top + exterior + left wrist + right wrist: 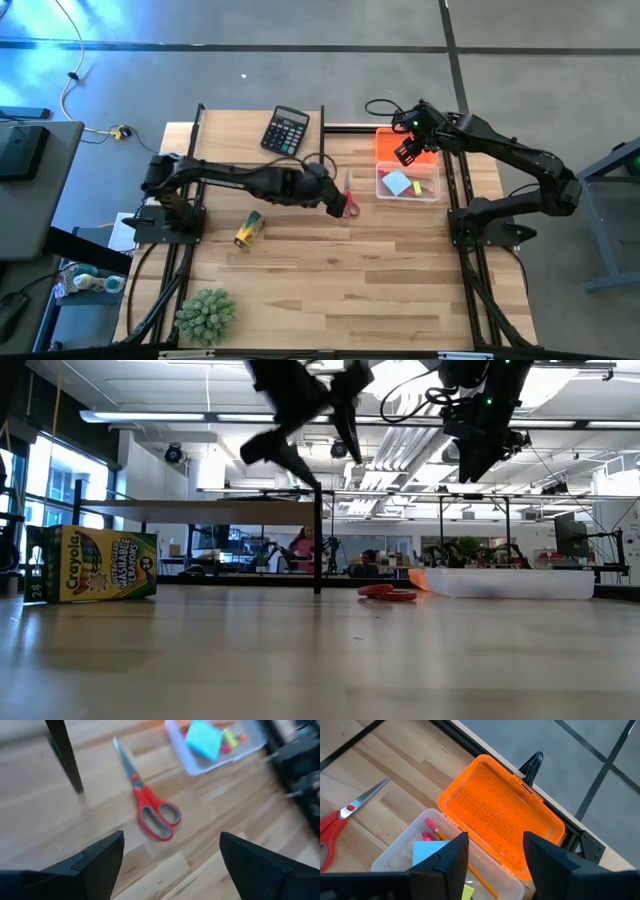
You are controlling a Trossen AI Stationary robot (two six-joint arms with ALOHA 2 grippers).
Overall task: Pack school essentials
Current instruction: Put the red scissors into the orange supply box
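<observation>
The red-handled scissors point(347, 201) are lying flat on the wooden desk point(380, 270), just beside the clear box point(408, 184), on the side toward the left arm. Their long line is running from the far edge of the desk toward the near edge. The shiny blades point(125, 762) are pointing at the far edge, where the black calculator point(285, 130) is sitting. The red loops point(159, 817) are pointing the other way. The blades are shut together.

The left pincer point(335, 200) is hanging in the air right over the scissors. Its two dark fingers point(95, 860) are standing wide apart, and nothing is between them.

The clear box is open. Its orange lid point(500, 815) is lying flat behind it, toward the far edge of the desk. Inside the box, a blue square note pad point(427, 851) is lying flat. A pink pen point(427, 827) and a thin pencil point(481, 879) are lying next to the note pad in the box. A small yellow-green thing point(229, 739) is also lying in there.

The right pincer point(408, 148) is hanging over the orange lid. Its fingers point(540, 855) are standing apart too, and it is holding nothing.

A yellow and green crayon box point(92, 563) is lying on the desk, well apart from the clear box, past the scissors. The word "Crayola" is showing on it. The smaller words are too tiny to read.

A spiky green plant point(206, 312) is sitting near the front edge of the desk, far from the clear box.
</observation>
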